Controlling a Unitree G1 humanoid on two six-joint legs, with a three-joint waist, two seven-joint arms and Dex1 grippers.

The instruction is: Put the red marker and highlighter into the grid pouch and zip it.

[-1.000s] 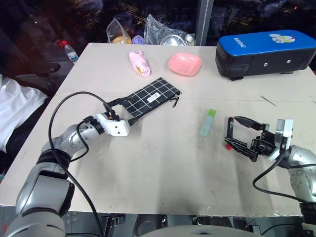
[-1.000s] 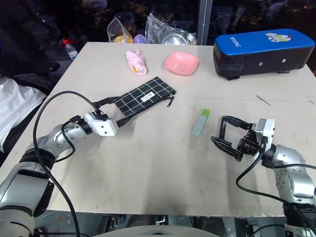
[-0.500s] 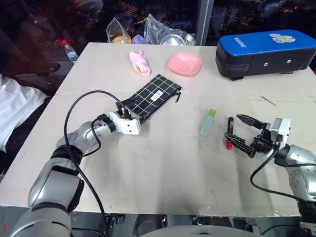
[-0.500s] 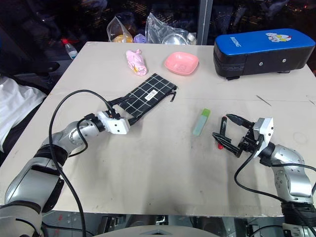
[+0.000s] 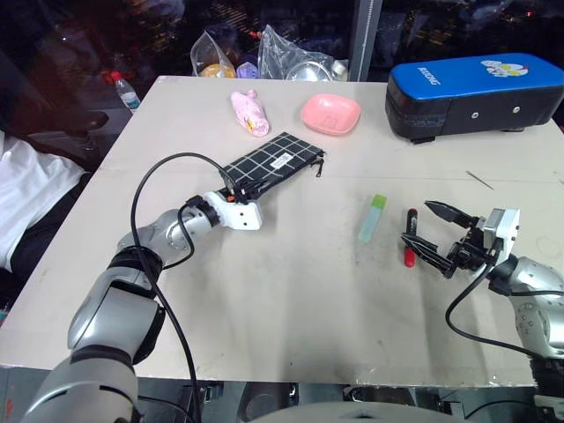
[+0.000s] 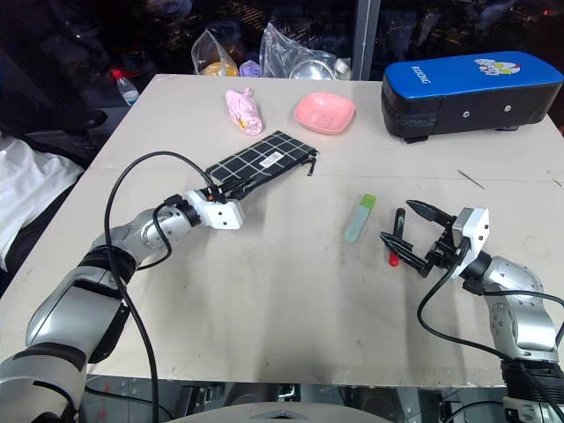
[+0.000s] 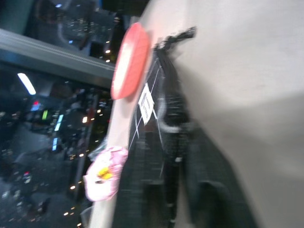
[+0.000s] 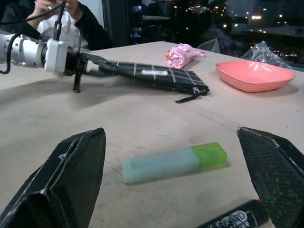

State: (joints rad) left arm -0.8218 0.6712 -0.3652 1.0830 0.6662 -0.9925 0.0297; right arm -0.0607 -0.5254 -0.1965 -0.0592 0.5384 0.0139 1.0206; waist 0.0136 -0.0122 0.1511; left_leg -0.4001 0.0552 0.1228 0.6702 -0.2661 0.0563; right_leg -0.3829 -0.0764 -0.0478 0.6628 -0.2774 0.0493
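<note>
The grid pouch (image 5: 273, 165) lies slantwise on the table's left half, its zipper pull (image 5: 318, 170) at the far end. My left gripper (image 5: 232, 189) is shut on the pouch's near end, as the right wrist view also shows (image 8: 90, 65). The highlighter (image 5: 372, 218), pale mint with a green cap, lies right of centre. Beside it on the right lies the red marker (image 5: 409, 240), red end nearest me. My right gripper (image 5: 416, 223) stands open well above the table, its fingertips over the marker, with the highlighter (image 8: 173, 161) ahead between them.
A blue-and-black hard case (image 5: 476, 92) stands at the back right. A pink bowl (image 5: 330, 113) and a pink folded thing (image 5: 248, 113) sit behind the pouch. Plastic bags (image 5: 291, 57) and a bottle (image 5: 126, 91) are at the far edge. A person (image 8: 61, 14) sits at the table's left side.
My left gripper has advanced to the right along the pouch and shut on its near end; the pouch has swung to lie flatter. The right gripper has turned slightly, staying open.
</note>
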